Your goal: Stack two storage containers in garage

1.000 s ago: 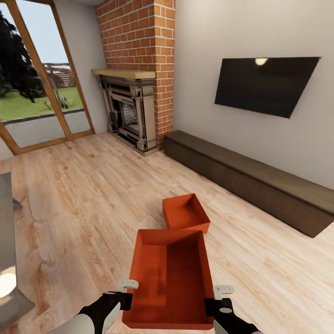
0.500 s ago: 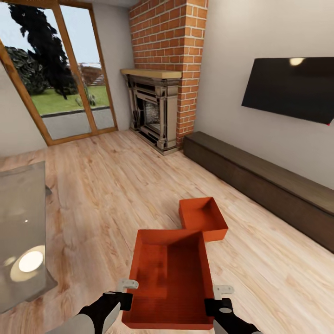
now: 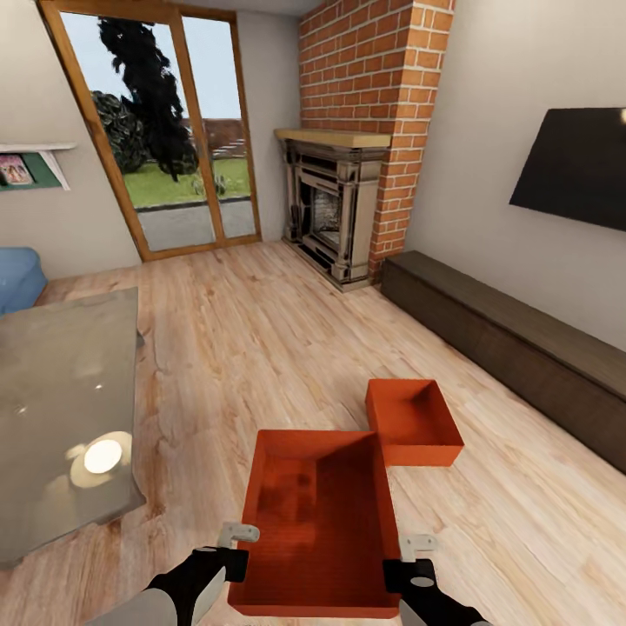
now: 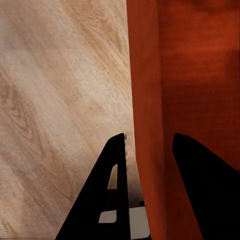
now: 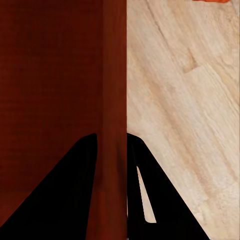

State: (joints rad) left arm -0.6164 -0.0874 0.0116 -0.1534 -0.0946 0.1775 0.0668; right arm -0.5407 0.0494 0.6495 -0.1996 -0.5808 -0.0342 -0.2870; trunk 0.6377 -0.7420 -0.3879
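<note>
- An orange-red storage container (image 3: 317, 530) is carried low in front of the robot, above the living room's plank floor (image 3: 243, 348).
- The left gripper (image 4: 145, 165) has its jaws clenched astride the container's left wall; the right gripper (image 5: 112, 165) pinches the right wall likewise.
- A second container (image 3: 413, 422) sits on the floor just beyond the carried one, toward the right.
- The bin looks light and stiff, yet its thin, smooth walls may flex or slip; opposite long walls seem the sound hold.
- Around: a glass-topped coffee table (image 3: 61, 417) on the left, a low dark cabinet (image 3: 513, 348) on the right, a brick fireplace (image 3: 348, 200) and glass doors (image 3: 165, 139) ahead.
</note>
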